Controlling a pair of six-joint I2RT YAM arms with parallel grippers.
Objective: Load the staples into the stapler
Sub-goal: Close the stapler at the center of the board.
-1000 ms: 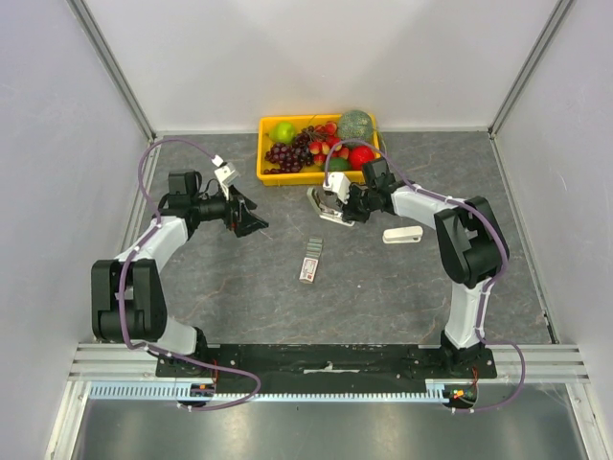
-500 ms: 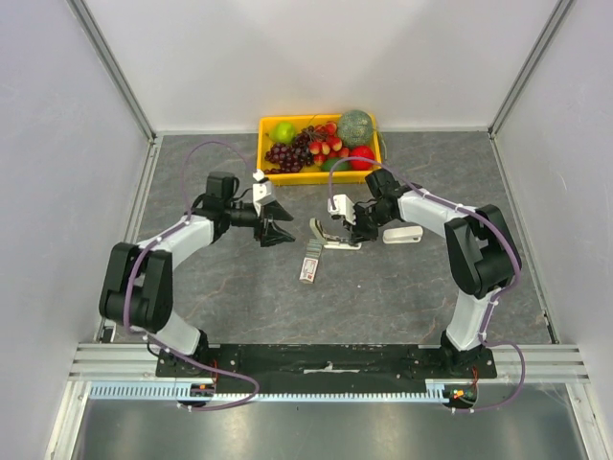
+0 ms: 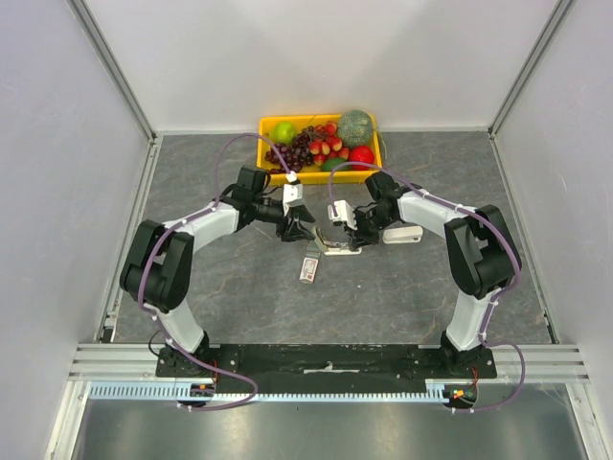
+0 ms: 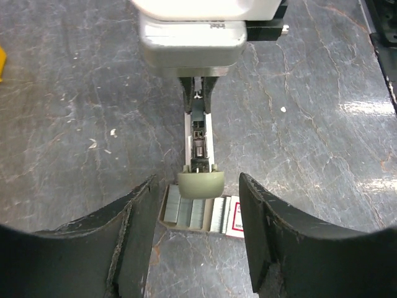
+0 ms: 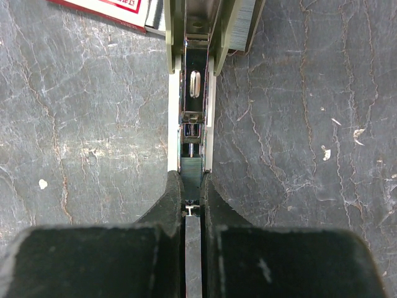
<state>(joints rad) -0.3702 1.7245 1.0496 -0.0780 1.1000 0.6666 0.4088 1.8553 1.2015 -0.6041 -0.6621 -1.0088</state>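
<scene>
The stapler [image 3: 337, 245] is open, its metal channel [image 5: 192, 93] bare. My right gripper [image 3: 351, 228] is shut on its front end and holds it just above the table. Its raised pale green lid hangs over the staples box [image 3: 309, 269]. The box [image 4: 193, 215] lies open, with silvery strips inside and a red and white flap [image 4: 234, 217] to the right. It also shows at the top of the right wrist view [image 5: 105, 7]. My left gripper [image 3: 303, 231] is open and empty, its jaws [image 4: 197, 182] on either side of the lid and box, touching neither.
A second, white stapler [image 3: 402, 234] lies right of the right gripper. A yellow tray [image 3: 264, 174] of toy fruit stands at the back edge. Grey walls enclose the table on three sides.
My left arm has swung right, from the left side to the stapler's lid over the box. My right gripper has brought the stapler forward and down towards the box.
</scene>
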